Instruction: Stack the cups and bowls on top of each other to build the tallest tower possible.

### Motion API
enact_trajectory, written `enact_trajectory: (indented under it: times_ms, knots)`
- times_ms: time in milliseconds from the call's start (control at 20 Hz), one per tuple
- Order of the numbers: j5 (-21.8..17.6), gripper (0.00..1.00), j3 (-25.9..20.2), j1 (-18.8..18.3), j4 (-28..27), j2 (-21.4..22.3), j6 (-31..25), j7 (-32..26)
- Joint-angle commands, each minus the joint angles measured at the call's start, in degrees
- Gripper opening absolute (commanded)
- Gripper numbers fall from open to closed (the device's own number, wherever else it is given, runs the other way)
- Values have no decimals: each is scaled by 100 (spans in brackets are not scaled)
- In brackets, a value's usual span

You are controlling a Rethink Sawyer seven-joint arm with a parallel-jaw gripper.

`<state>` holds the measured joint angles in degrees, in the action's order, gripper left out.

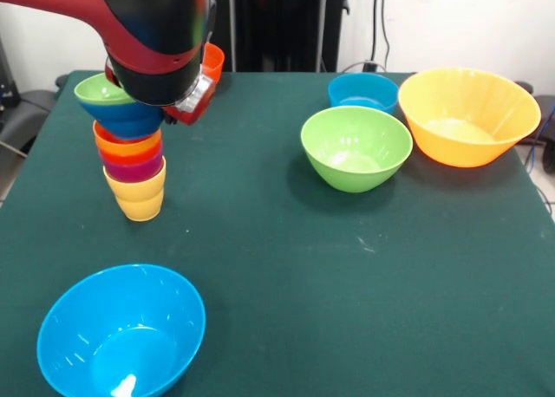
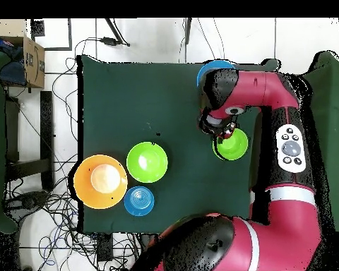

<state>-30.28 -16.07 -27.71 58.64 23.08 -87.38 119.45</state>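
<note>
The tower (image 1: 132, 159) stands at the table's left: a yellow cup (image 1: 139, 193) at the base, purple and orange pieces nested above it, then a dark blue bowl (image 1: 130, 120) and a green bowl (image 1: 97, 89) on top. From overhead only the tower's green top bowl (image 2: 234, 145) shows beside the arm. My gripper (image 1: 186, 107) hangs at the tower's upper right edge, mostly hidden by the arm's wrist (image 2: 218, 127). An orange-red piece (image 1: 213, 61) peeks out behind the wrist; whether it is held is unclear.
A large light blue bowl (image 1: 121, 332) sits at the front left, half under the arm in the overhead view (image 2: 213, 68). A green bowl (image 1: 355, 147), a small blue bowl (image 1: 362, 91) and a big orange-yellow bowl (image 1: 468, 115) cluster at the right.
</note>
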Motion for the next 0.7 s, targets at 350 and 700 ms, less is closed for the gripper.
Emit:
enact_trajectory:
  times_ms: [350, 700]
  knots:
    - [-432, 0, -197, 47, -9, -78, -58, -1686]
    - [-498, 0, -184, 34, -26, -62, -113, -1701]
